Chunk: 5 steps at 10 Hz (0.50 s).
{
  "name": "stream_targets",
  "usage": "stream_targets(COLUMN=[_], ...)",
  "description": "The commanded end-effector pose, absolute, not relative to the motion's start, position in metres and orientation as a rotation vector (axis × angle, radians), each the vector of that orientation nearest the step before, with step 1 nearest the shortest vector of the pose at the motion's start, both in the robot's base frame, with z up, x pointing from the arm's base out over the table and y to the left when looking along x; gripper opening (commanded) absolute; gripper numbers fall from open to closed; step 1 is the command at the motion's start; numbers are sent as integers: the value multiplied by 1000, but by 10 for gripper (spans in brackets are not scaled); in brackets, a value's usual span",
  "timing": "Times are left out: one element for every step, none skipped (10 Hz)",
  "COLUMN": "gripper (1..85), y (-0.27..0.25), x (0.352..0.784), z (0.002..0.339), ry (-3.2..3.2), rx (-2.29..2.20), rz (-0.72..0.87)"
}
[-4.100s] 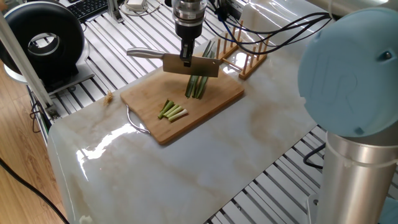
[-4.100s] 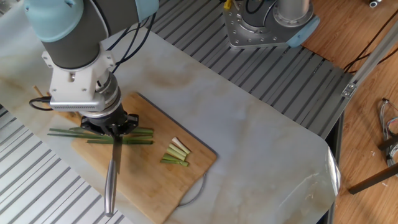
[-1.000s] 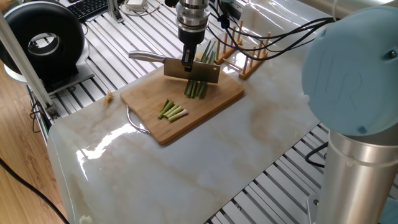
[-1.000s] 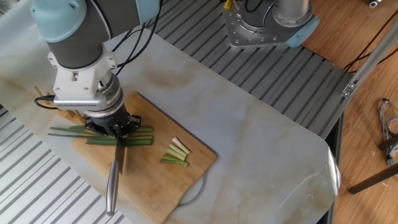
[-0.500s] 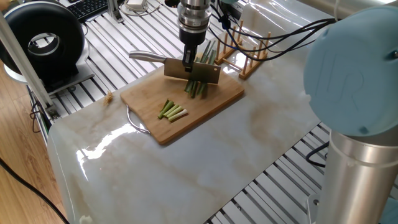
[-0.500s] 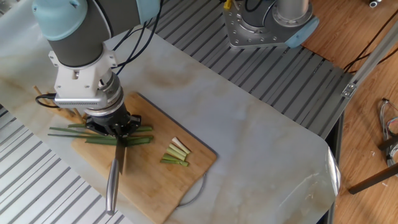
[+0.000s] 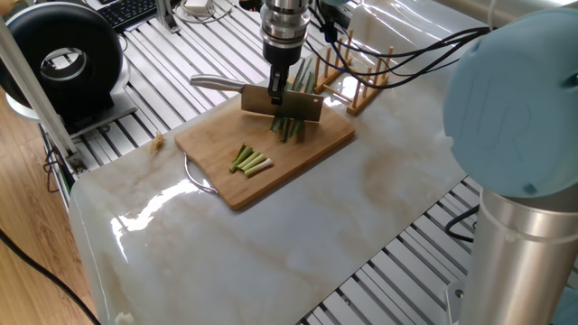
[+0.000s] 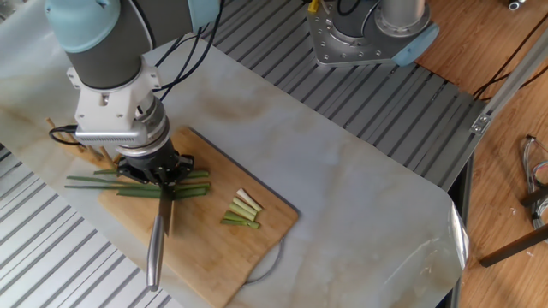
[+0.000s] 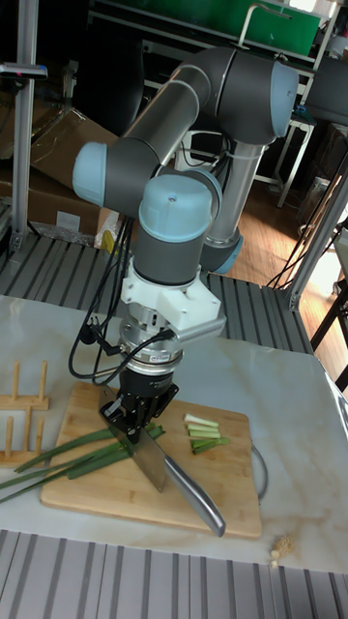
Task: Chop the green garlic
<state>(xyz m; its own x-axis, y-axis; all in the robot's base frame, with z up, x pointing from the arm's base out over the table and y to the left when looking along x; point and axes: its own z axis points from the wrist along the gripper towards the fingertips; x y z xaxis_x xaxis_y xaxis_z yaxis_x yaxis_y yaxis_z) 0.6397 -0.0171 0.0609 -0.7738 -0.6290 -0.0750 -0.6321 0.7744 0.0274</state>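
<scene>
1. A bamboo cutting board lies on the marble tabletop, its wire handle loop at the board's 8 o'clock edge in one fixed view.
2. A wooden peg rack stands at the board's 1 o'clock.
3. A black round fan sits off the marble at 10 o'clock.
4. A keyboard lies at 11 o'clock, beyond the fan.
5. Cut-off green garlic roots lie on the marble near the board's corner in the tall fixed view.
</scene>
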Motion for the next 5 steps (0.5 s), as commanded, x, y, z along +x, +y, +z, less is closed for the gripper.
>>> stream_targets(gripper=[13,13,13,13,13], y=[-16,-15,-14,-14,-14], x=[639,639,640,642,643], z=[61,61,61,60,59], ry=[2892,2888,2884,2882,2879], rx=[-1016,-1014,-1012,-1011,-1013], rz=[103,108,110,109,105])
